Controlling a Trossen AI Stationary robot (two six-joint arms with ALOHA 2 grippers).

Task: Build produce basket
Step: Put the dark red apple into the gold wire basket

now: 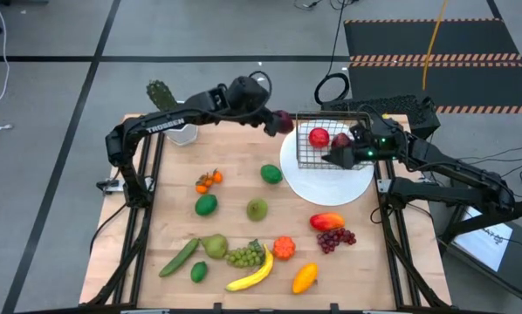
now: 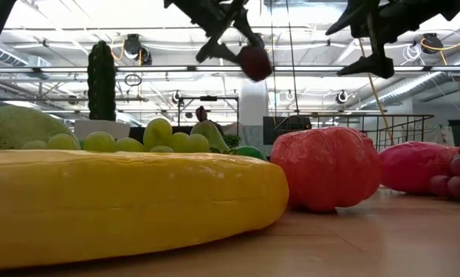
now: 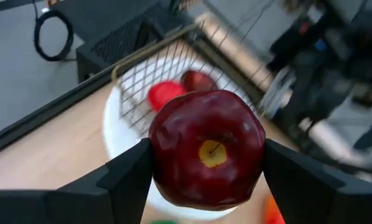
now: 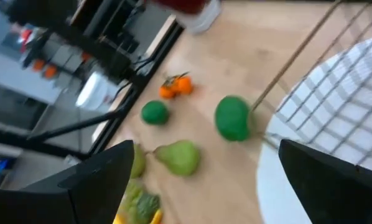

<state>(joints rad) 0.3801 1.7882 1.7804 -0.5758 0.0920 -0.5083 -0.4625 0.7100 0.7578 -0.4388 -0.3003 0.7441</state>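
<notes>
**Dark red apple held at the basket's edge**

We see the left gripper (image 1: 281,122) raised above the desk (image 1: 174,235), its jaws closed on a dark red apple (image 3: 208,149). In the high view that apple hangs just beside the far-left corner of the wire basket (image 1: 306,157), over the edge of the white plate (image 1: 326,185) on which the basket sits. The left wrist view shows the apple filling the gap between both fingers (image 3: 127,180), stem end towards the camera, with the basket and plate beyond it.

Inside the basket we count two pieces already: a bright red apple (image 1: 319,137) and a darker one (image 1: 340,140) touching it on the right.

The right gripper (image 1: 338,157) hovers over the right part of the basket, its jaws spread wide and holding nothing.

The rest of the produce lies loose on the desk. A green lime (image 1: 271,174) sits just left of the plate; small oranges (image 1: 209,180) lie further left, with another lime (image 1: 206,205) below them. A mango (image 1: 326,221) and purple grapes (image 1: 336,238) lie below the plate. Along the near edge we find a cucumber (image 1: 179,258), a pear (image 1: 214,246), green grapes (image 1: 246,255) and a banana (image 1: 253,275). A cactus (image 1: 162,96) stands in its white pot (image 1: 182,133) at the far left corner.
</notes>
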